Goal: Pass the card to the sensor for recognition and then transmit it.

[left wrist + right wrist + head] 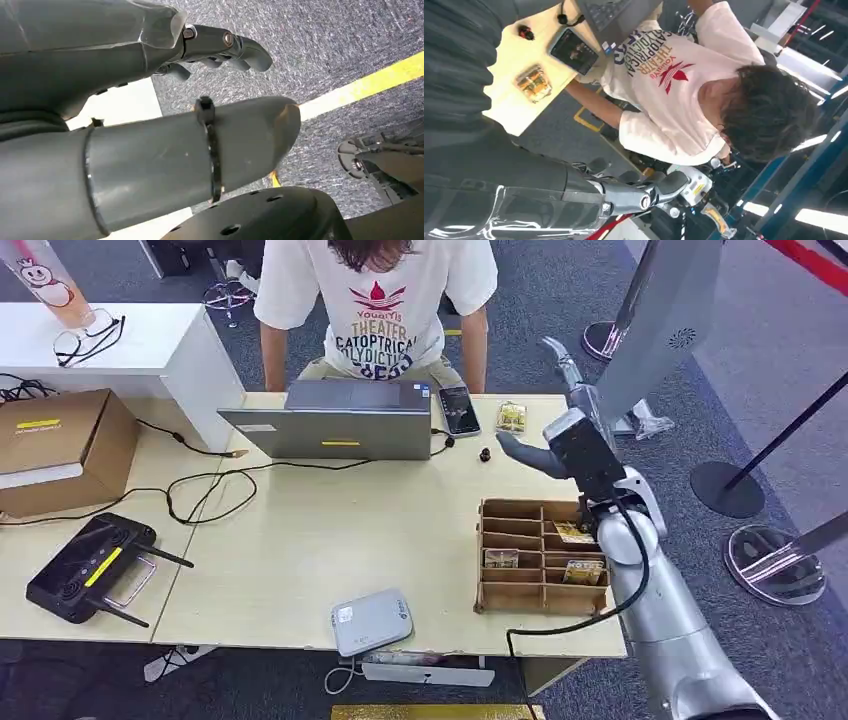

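Right hand (560,445) raised above the far right of the pale wooden table (300,540), fingers spread, nothing in its grasp. Silver arm rising from the near right, black cable trailing along it. Just below the hand, near right of the table, a brown wooden tray (541,558) split into square compartments, with gold-patterned cards (572,532) lying flat in several of them. Small stack of the same cards (512,416) at the far edge, beside a black phone (459,410). Flat grey sensor box (371,621), rounded corners, at the near edge, left of the tray. Grey laptop (335,420) far centre, person in a white printed shirt (375,310) seated behind it. Left hand (220,47) hanging over speckled grey carpet, smooth dark fingers curled loosely, holding nothing.
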Robot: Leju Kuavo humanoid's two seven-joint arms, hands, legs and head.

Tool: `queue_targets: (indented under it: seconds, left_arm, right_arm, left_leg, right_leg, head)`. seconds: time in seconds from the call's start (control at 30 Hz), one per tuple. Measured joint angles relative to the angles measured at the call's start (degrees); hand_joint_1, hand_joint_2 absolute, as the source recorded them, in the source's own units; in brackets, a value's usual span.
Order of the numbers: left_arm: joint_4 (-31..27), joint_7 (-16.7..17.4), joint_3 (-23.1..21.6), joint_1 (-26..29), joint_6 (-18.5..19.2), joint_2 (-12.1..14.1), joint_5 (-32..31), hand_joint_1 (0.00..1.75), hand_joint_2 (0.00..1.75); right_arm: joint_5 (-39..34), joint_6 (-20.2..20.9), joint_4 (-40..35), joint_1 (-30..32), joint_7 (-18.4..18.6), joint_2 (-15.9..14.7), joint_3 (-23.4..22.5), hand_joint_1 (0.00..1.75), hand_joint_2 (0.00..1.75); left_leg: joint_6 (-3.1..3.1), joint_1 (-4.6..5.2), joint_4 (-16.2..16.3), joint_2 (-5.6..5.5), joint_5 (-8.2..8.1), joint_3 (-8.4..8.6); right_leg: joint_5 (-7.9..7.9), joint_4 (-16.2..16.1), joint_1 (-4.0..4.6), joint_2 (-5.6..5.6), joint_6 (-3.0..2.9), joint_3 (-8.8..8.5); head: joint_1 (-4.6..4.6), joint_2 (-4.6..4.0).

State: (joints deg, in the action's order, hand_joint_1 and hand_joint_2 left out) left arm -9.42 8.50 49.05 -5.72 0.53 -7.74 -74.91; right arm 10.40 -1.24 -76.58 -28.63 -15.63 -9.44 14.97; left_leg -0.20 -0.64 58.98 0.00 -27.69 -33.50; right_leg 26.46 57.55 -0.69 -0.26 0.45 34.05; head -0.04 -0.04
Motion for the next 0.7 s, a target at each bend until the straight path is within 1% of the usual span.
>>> queue_targets:
  seconds: [0.1, 0.17, 0.33, 0.47, 0.6, 0.7]
  left_arm:
    - [0.0, -0.11, 0.0, 0.52, -2.38, -0.28, 0.55, 0.0, 0.0]
    - [0.0, -0.11, 0.02, 0.76, -3.13, -0.42, 0.62, 0.0, 0.0]
    - [0.0, -0.11, 0.02, 0.97, -3.35, -0.68, 0.7, 0.0, 0.0]
    - [0.0, -0.11, 0.02, 1.05, -3.28, -0.68, 0.68, 0.0, 0.0]
    - [0.0, -0.11, 0.02, 1.13, -2.89, -0.68, 0.46, 0.0, 0.0]
    - [0.0, -0.09, 0.02, 1.11, -2.54, -0.68, 0.16, 0.0, 0.0]
  right_arm:
    - [1.79, -2.3, -3.13, 4.95, -0.39, -0.85, -0.88, 0.0, 1.75]
    - [2.78, -3.42, -4.97, 8.08, -0.68, -1.34, -1.4, 0.0, 1.75]
    - [7.27, -6.81, -9.39, 15.15, -0.24, -1.64, -2.52, 0.0, 1.75]
    - [11.53, -8.82, -12.69, 19.93, 1.47, -1.55, -3.19, 0.0, 1.75]
    - [16.64, -10.89, -15.92, 24.5, 3.15, -0.61, -4.37, 0.0, 1.75]
    - [19.21, -11.37, -17.69, 26.34, 3.8, 0.08, -5.11, 0.0, 1.75]
  left_leg:
    - [0.01, 0.0, -0.01, -0.04, -0.01, -0.01]
    - [0.03, 0.0, -0.01, -0.02, -0.03, -0.02]
    - [0.05, 0.0, -0.02, -0.04, -0.04, -0.02]
    - [0.05, 0.0, -0.03, -0.03, -0.04, -0.01]
    - [0.04, 0.0, -0.03, -0.02, -0.04, -0.01]
    - [0.04, 0.0, -0.04, 0.01, -0.04, -0.01]
  right_leg:
    - [0.01, 0.0, 0.0, -0.04, 0.0, -0.01]
    - [0.01, 0.0, 0.0, -0.03, 0.0, -0.01]
    - [0.03, -0.01, 0.0, -0.07, 0.02, -0.02]
    - [0.04, -0.01, 0.0, -0.06, 0.02, -0.03]
    - [0.04, -0.01, 0.0, -0.05, 0.02, -0.03]
    - [0.04, -0.01, -0.01, -0.03, 0.02, -0.02]
  head:
    - [0.0, 0.0]
    - [0.0, 0.0]
    - [-0.02, 0.0]
    - [0.0, 0.0]
    - [0.0, 0.0]
    - [0.0, 0.0]
